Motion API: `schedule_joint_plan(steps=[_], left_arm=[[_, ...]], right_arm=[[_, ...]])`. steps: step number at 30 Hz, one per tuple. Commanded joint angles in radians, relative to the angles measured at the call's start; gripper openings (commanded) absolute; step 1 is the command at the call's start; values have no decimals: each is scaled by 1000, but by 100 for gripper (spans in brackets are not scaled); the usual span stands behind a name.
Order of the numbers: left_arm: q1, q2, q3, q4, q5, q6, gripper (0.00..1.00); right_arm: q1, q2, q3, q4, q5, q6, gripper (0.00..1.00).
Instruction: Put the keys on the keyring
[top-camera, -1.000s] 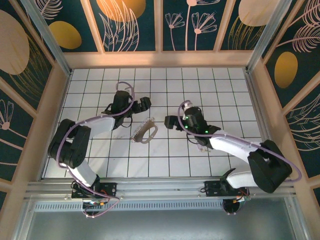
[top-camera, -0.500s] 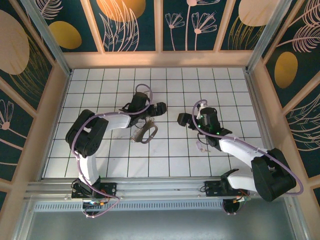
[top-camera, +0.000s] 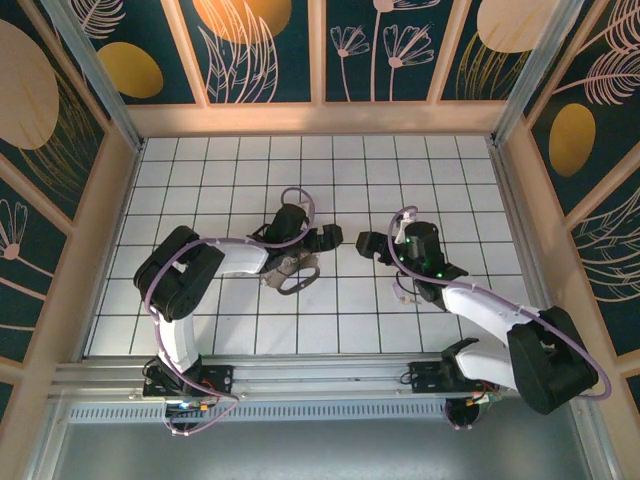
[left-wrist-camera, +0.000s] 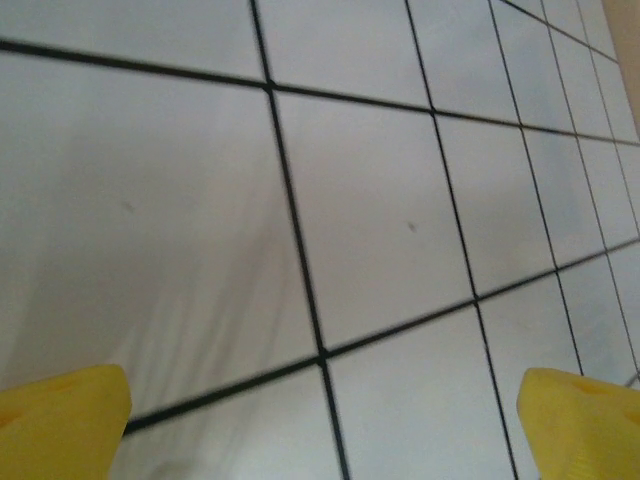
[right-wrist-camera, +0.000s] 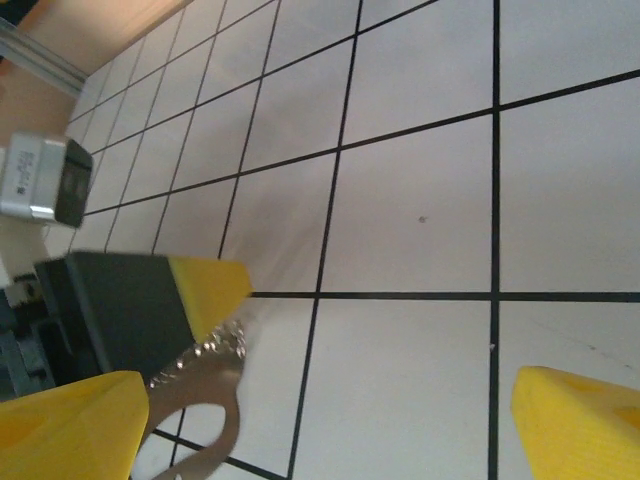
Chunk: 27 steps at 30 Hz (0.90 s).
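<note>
Lilac-headed key (top-camera: 401, 291) flat on white tile, just beside the right forearm; farther in, keyring (top-camera: 290, 277) lying by the left wrist (bumpy strip close to a yellow fingertip); beyond, left gripper (top-camera: 325, 239) and right gripper (top-camera: 364, 242) facing each other, both spread wide, holding nothing

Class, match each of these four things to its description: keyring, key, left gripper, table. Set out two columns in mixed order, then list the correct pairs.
Column one
1 keyring
2 key
3 left gripper
4 table

Column two
a open, yellow-tipped
b white with black grid lines
c lying beside the right arm
d tan-brown loop beside the left arm

Pairs: 1-d, 2-c, 3-a, 4-b
</note>
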<state>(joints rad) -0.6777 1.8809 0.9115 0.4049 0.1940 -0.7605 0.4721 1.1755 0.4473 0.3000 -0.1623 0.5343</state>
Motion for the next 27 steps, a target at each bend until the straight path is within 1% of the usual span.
schedule_joint_plan(steps=[1, 5, 10, 12, 14, 16, 21, 23, 27], left_arm=[[-52, -33, -24, 35, 31, -45, 99], [-72, -74, -46, 54, 22, -60, 99], [-72, -221, -71, -15, -135, -43, 99], [-72, -278, -85, -35, -189, -39, 99], [-70, -324, -100, -50, -213, -33, 99], [-70, -364, -125, -60, -227, -36, 99], [-71, -462, -242, -55, -237, -70, 99], [-71, -511, -302, -51, -241, -88, 99], [-71, -617, -419, -40, -239, -143, 99]], right_arm=[[1, -30, -37, 52, -40, 16, 91], [2, -35, -61, 74, -58, 28, 85], [11, -68, -92, 76, -68, 47, 77], [23, -66, -97, 71, -67, 58, 72], [44, -36, -90, 66, -70, 69, 68], [69, 19, -68, 71, -68, 74, 62], [188, 167, 8, 75, -21, 77, 51], [216, 224, 38, 82, -15, 78, 48], [242, 316, 85, 103, -22, 79, 48]])
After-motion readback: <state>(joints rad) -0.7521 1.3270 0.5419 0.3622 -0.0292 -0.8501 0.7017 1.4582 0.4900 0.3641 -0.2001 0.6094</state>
